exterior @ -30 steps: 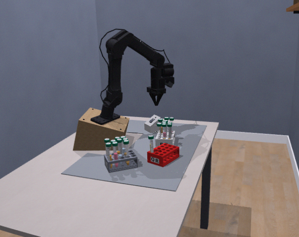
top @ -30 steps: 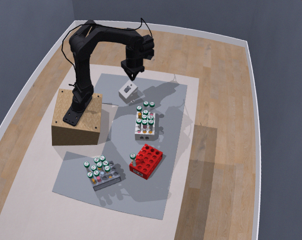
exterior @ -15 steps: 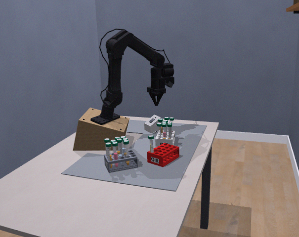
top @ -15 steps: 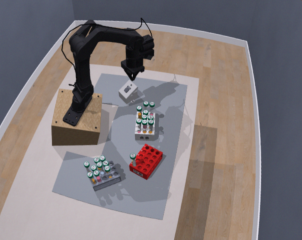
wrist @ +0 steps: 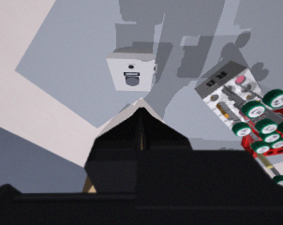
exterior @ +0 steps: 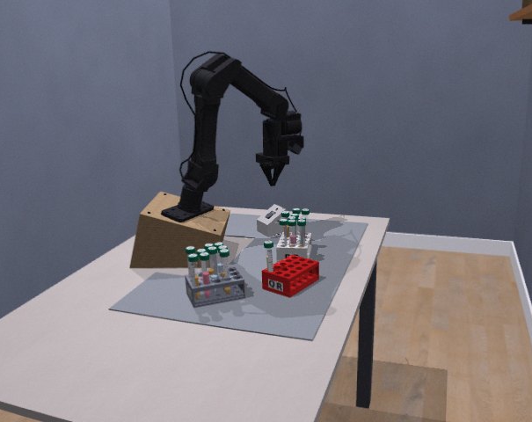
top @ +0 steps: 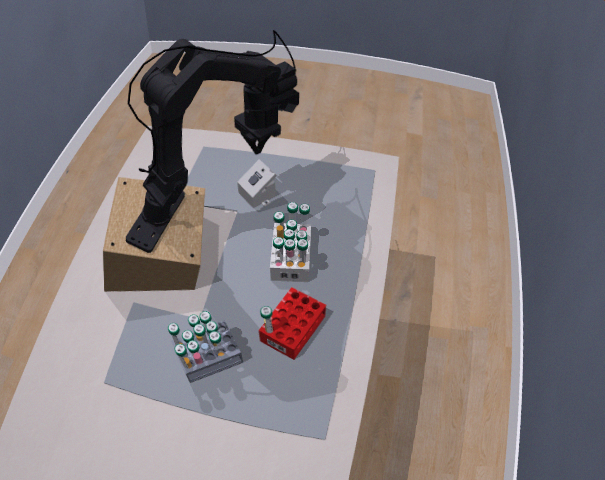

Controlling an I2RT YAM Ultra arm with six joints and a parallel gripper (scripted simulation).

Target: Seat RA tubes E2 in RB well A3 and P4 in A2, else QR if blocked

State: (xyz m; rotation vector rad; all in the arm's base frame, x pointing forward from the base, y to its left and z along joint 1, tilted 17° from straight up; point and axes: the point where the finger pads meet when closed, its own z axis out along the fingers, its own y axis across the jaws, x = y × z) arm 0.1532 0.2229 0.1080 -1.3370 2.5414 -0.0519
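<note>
My gripper (top: 257, 149) (exterior: 271, 182) (wrist: 141, 112) is shut and empty, pointing down, high above the white DONE box (top: 258, 183) (exterior: 270, 218) (wrist: 130, 71). The box's dark button (wrist: 131, 81) shows just ahead of my fingertips in the wrist view. The white rack RB (top: 290, 271) (exterior: 297, 251) (wrist: 222, 78) holds several green-capped tubes. The grey rack RA (top: 215, 361) (exterior: 215, 292) holds several tubes too. One green-capped tube (top: 265, 318) (exterior: 268, 255) stands in a corner well of the red rack QR (top: 293, 322) (exterior: 291, 274). Tube labels are too small to read.
The arm's base stands on a wooden block (top: 155, 248) (exterior: 175, 236) left of the grey bench mat (top: 271, 403) (exterior: 280, 317). The table's edge (exterior: 375, 281) runs along the right, with floor below.
</note>
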